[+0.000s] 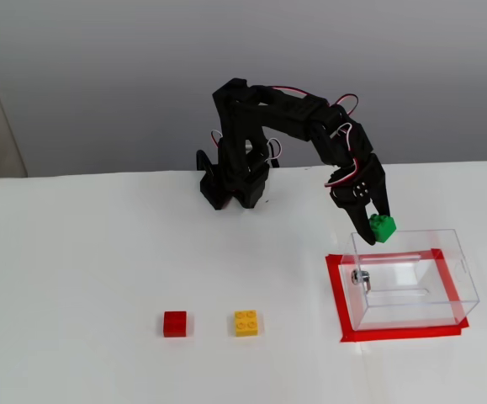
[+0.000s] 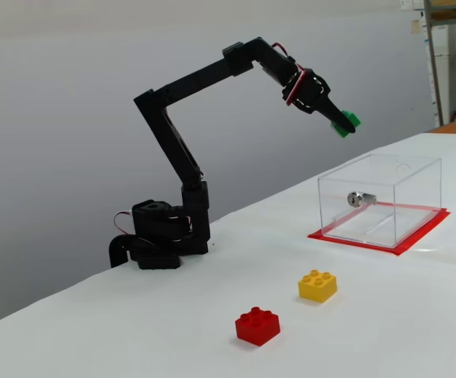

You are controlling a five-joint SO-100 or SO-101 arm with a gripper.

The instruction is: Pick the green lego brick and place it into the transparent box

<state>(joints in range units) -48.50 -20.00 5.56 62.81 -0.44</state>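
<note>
Fixed view, front-on:
- Landmark: clear plastic rectangular box [image 1: 414, 278], thin see-thru walls, open top, small metal fitting on its left wall; sits on a red tape outline [image 1: 336, 290] on the white table [image 1: 75, 252].
- Arm: black jointed arm [image 1: 268, 118], base well left of and behind the box, reaching right and down toward the box's rear-left corner.
- Pincer: black two-finger gripper [image 1: 378, 224] pinched tight on the small bright green studded plastic brick [image 1: 382, 227]; fingers touch both sides of it.
- Green brick: in the air, tilted, at the box's rear-left top edge; whether over the opening or just outside the rim, can't tell here.
- Others: small yellow studded brick [image 1: 246, 323] and small red square brick [image 1: 175, 323] lie on the table well left of the box, side by side, apart from each other, red farther from the box.

Fixed view, side-on:
- Landmark: same clear box [image 2: 385, 198] w/ metal fitting, red tape [image 2: 385, 240] under it.
- Arm: black arm [image 2: 180, 134] stretched up and out toward the box, base left of it.
- Pincer: gripper [image 2: 342, 124] closed around the green brick [image 2: 346, 123], tips pointing down-right.
- Green brick: clearly above the box top, not touching it, over its left end.
- Others: yellow brick [image 2: 317, 285] nearer the box, red brick [image 2: 258, 325] farther left and nearer the camera; both flat on the table [image 2: 417, 315], studs up.
</note>
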